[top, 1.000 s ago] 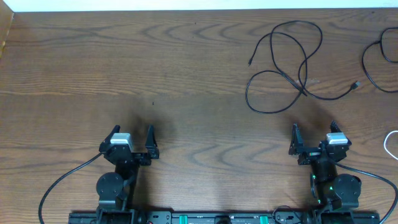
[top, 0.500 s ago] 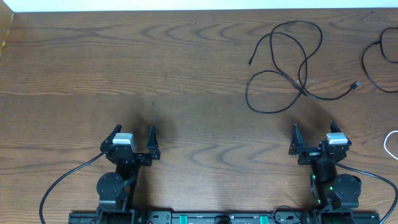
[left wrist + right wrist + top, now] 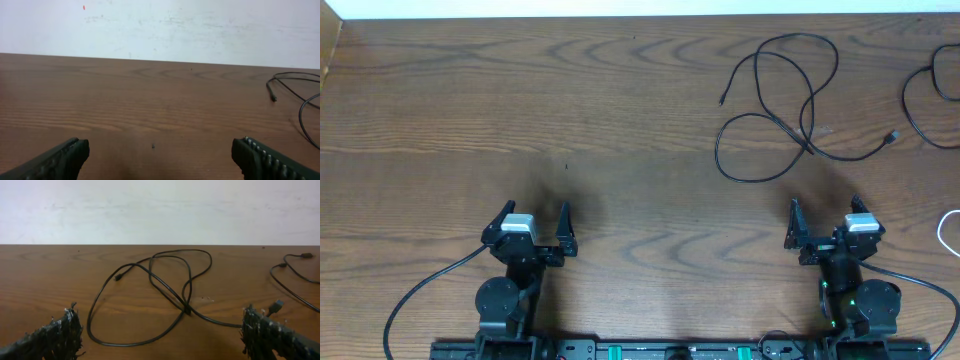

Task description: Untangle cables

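The main black cable lies flat and slack on the far right part of the table. It's thin and looped over itself a few times, with the strands crossing at one spot mid-tangle. One small plug end sticks out left, and the other plug end trails right. A second black cable curves near that right end, looks separate, and runs off the right edge. A white cable peeks in closer to the front, well apart from both.
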